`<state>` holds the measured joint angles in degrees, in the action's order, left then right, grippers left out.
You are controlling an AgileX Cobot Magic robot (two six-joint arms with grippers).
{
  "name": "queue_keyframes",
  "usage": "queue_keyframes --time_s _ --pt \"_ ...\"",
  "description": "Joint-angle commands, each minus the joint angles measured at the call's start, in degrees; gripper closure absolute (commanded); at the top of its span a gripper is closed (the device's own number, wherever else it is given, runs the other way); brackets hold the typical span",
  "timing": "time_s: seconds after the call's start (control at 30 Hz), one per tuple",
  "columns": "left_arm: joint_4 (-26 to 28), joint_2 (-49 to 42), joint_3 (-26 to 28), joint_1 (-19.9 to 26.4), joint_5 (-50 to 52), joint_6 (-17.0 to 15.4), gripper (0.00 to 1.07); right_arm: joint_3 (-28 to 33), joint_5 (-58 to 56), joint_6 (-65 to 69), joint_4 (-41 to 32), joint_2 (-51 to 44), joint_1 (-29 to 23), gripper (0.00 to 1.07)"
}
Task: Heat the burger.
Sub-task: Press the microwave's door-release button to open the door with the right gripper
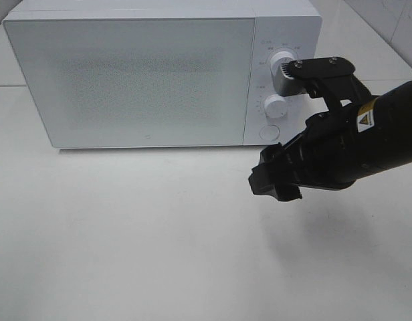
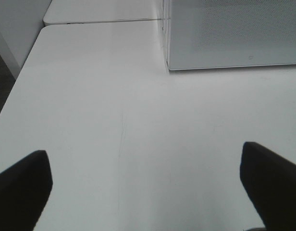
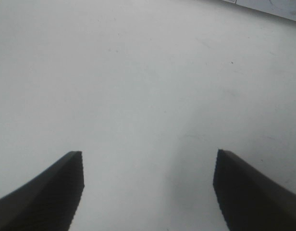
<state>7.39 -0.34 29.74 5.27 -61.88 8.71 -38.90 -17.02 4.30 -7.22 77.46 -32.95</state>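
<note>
A: The microwave [image 1: 162, 73] is smooth white; its door [image 1: 126, 80] looks finely speckled.
B: The knobs [image 1: 275, 105] look white, like plastic. The tabletop [image 1: 126, 254] is white, smooth, faintly glossy; the right claw [image 3: 148, 192] matt black, ribbed inside.

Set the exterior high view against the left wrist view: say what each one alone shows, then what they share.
Only exterior high: the microwave's upper knob, lower knob and round button, plus the right claw above the table. Only left wrist: the left claw, jaws wide apart, and the table's side edge with dark floor beyond. Both: the microwave's closed door and the white tabletop. Neither shows the burger.
</note>
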Motion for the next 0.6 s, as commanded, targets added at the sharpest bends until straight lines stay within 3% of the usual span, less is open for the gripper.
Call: queue_keyframes --time_s 0.03,0.6 --pt "0.29 -1.2 -0.17 0.11 0.57 -0.23 0.07 -0.69 -7.28 -0.69 4.35 -3.78 0.23 0.32" --pt "0.29 -1.2 -0.17 0.11 0.57 -0.23 0.07 -0.69 -25.1 -1.09 6.42 -25.44 0.23 0.32"
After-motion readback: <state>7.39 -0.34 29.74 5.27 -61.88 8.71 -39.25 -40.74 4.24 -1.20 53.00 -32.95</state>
